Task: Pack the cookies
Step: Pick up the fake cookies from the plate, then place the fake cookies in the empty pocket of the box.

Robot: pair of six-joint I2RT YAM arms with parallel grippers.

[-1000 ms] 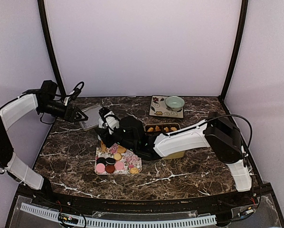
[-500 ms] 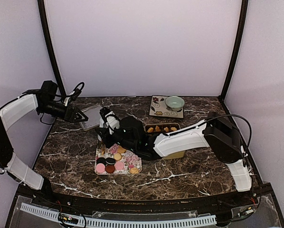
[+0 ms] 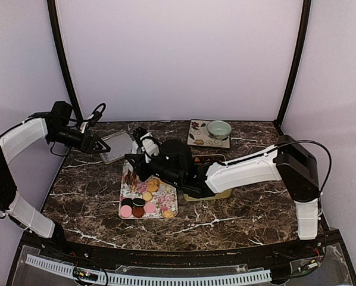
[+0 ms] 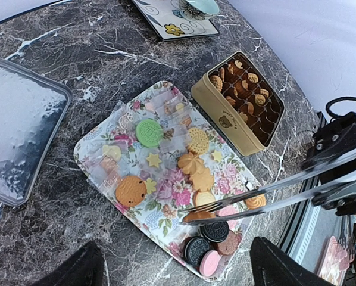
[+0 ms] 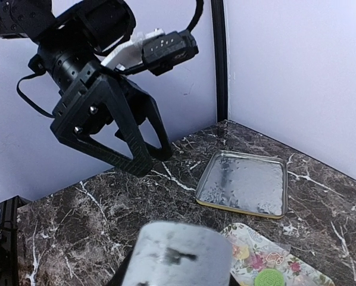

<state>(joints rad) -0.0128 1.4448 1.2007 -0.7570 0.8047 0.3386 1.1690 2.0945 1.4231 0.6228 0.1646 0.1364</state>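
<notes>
Left wrist view: tongs (image 4: pixel 267 193) over cookies (image 4: pixel 193 164)

No text is readable. The gold tin (image 4: pixel 221 112) carries only a bear picture. The embossing on the cookies (image 4: pixel 215 231) is illegible.

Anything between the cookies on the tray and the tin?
Nothing visible. The tin stands open right beside the tray, its lid off on the tray's opposite side. Only the tongs held by the right gripper hang over the cookies.
</notes>
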